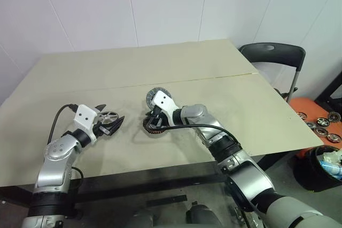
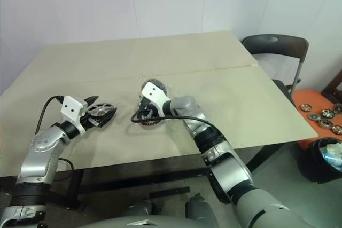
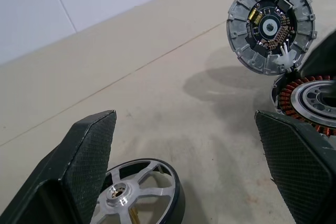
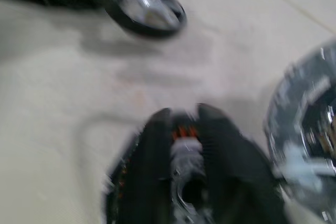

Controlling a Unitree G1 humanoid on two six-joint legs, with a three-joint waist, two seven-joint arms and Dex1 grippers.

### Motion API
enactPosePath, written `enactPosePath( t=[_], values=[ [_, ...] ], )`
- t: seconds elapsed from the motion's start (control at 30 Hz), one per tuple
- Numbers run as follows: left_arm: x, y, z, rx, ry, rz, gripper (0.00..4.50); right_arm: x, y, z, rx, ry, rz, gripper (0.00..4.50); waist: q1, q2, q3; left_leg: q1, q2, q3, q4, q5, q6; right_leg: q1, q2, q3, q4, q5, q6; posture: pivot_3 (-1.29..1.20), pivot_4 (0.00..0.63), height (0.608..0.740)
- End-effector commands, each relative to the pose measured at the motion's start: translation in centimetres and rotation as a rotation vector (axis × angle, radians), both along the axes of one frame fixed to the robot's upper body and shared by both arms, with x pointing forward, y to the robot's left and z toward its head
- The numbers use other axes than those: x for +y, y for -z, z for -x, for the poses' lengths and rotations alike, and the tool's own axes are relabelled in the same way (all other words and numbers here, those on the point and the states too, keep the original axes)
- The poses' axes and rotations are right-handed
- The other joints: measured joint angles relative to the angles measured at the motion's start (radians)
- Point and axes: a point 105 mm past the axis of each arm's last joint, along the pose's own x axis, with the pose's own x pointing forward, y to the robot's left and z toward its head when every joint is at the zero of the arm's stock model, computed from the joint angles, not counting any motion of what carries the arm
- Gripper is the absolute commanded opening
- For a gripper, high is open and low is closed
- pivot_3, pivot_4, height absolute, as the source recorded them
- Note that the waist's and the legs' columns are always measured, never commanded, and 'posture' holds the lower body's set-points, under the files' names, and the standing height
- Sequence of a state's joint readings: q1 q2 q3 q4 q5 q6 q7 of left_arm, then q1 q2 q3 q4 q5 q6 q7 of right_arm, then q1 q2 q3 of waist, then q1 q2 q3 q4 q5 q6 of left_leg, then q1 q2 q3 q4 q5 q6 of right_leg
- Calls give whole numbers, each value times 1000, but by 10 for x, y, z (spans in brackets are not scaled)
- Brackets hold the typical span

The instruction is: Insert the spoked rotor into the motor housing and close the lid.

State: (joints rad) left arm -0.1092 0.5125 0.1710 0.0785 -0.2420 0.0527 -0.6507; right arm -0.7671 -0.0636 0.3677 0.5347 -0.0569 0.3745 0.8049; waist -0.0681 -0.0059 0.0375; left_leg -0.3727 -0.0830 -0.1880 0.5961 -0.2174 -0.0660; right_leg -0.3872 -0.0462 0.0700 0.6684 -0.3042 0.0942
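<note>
Spoked rotor (image 3: 137, 192) sat between the wide-spread fingers (image 3: 86, 166) of the left gripper (image 1: 110, 120), over the tan table (image 1: 256, 110); whether it was held or resting could not be told. Motor housing (image 3: 307, 100), copper windings showing, lay near table centre. Right gripper (image 4: 186, 145) was closed, its fingertips down at the housing. Lid (image 3: 271, 23) stood tilted on edge just beside the housing.

Your beige table (image 1: 224, 105) carries the motor housing (image 3: 307, 98) (lid (image 3: 271, 23) tilted just beside).
</note>
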Motion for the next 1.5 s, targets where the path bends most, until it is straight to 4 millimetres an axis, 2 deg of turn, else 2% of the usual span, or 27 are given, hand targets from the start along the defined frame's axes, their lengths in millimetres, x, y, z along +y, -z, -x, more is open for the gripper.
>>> enactPosePath(
  t=[0.03, 0.23, 0.43, 0.8, 0.93, 1.07, 1.17, 1.27, 1.33, 1.5],
  values=[
    [-3, -11, -2, -44, 17, -14, 4500, 5, -11, -4, -78, -29, 19, 27, -2, 0, 0, 0, 0, 0, 0, 0, 0, 0, 0, 0, 0, 0, 0, 0, 0, 740],
    [-6, -16, -1, -53, 22, -11, 4500, 2, -7, -5, -84, -26, 48, 27, -1, 0, 0, 0, 0, 0, 0, 0, 0, 0, 0, 0, 0, 0, 0, 0, 0, 740],
    [-8, -17, 0, -53, 28, -8, 4500, -11, 4, -7, -60, -8, 96, 27, 0, 0, 0, 0, 0, 0, 0, 0, 0, 0, 0, 0, 0, 0, 0, 0, 0, 740],
    [-9, -15, -1, -46, 35, -9, 4500, -52, 27, -3, 48, 19, 147, 27, 18, -1, -1, 2, -1, 0, 1, 0, 0, 2, 0, -1, 0, 0, 0, 0, 0, 740],
    [-8, -14, -2, -45, 35, -10, 4500, -55, 29, -3, 57, 26, 154, 27, 30, -2, -1, 4, -1, 0, 1, 0, 0, 3, 0, -1, 0, 0, 0, 0, 0, 740],
    [-7, -12, -2, -42, 35, -10, 4500, -52, 29, -3, 57, 29, 149, 27, 31, -1, -1, 13, -1, 0, 0, 0, 0, 15, 0, -1, -3, -1, 0, 0, 0, 740],
    [-5, -14, -2, -57, 24, 13, 4500, -43, 18, -8, 41, 62, 69, 27, 29, -1, -1, 17, 0, 0, -1, 0, 0, 16, 0, -1, -4, -1, -1, 0, 0, 740],
    [3, -33, -5, -117, -32, 158, 4500, -26, -17, -9, 98, 59, -172, 27, 27, -1, -1, 16, 0, 0, 0, 0, 0, 17, 0, -1, -4, -1, -1, 0, 0, 740],
    [7, -39, -4, -130, -50, 232, 4500, -21, -33, -8, 106, 33, -251, 27, 25, -1, -1, 15, 1, -1, 0, 0, 0, 17, 0, -1, -4, -1, 0, 0, 0, 740],
    [12, -40, 13, -69, -70, 384, 4500, -23, -52, -10, 28, 3, -268, 27, 21, -1, 0, 13, 1, 0, -3, 0, 0, 15, 0, 0, -5, 0, 0, 0, 0, 740]
  ],
)
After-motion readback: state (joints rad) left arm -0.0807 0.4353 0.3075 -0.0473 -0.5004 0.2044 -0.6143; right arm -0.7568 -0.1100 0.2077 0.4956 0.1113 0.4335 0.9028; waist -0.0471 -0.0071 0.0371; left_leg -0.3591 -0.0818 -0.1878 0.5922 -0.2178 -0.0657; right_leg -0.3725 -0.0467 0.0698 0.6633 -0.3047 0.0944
